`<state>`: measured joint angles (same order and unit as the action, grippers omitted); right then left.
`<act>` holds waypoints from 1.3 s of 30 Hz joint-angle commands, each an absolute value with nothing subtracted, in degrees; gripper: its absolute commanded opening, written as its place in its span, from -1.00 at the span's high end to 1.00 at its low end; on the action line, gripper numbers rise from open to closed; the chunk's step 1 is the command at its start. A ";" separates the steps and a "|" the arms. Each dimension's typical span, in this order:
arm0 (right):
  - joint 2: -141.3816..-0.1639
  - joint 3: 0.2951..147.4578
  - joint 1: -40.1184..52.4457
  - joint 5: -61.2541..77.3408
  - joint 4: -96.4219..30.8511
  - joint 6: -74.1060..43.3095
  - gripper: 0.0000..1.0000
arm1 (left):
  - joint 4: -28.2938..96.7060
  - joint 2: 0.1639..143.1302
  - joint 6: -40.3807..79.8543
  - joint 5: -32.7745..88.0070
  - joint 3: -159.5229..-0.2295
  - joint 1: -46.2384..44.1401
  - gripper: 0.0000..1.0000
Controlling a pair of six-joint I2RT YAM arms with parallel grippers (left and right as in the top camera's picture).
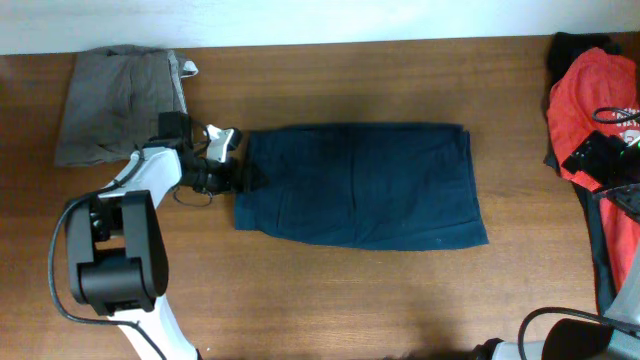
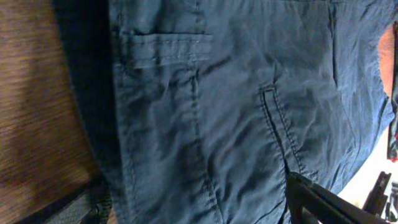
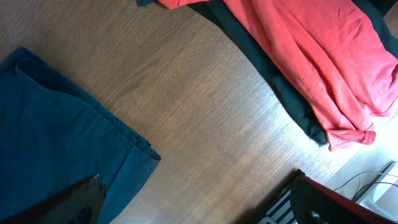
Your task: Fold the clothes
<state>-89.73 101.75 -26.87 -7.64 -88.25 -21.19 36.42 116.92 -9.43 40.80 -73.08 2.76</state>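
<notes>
A dark navy garment [image 1: 360,185] lies folded into a rectangle in the middle of the table. In the left wrist view its cloth [image 2: 217,106] fills the frame, showing a belt loop and a pocket seam. My left gripper [image 1: 243,160] sits at the garment's left edge. It is open, its fingers [image 2: 311,199] spread wide over the cloth with nothing pinched. A grey-khaki garment [image 1: 120,100] lies at the back left. A red T-shirt [image 1: 590,100] is heaped at the right edge. My right gripper [image 1: 600,158] hovers there, open [image 3: 196,199] over bare wood.
A black cloth [image 3: 273,81] lies under the red T-shirt [image 3: 311,50]. The navy garment's right corner [image 3: 62,143] shows in the right wrist view. The table's far edge meets a white wall. Cables trail near the right arm's base [image 1: 560,325].
</notes>
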 commanded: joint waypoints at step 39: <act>-89.62 101.45 -27.07 -7.99 -88.27 -21.47 -0.97 | 58.15 123.09 -8.21 30.35 -93.51 13.65 0.99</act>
<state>-89.73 101.75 -26.87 -7.64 -88.25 -21.15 55.53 122.41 -8.99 33.82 -89.86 11.16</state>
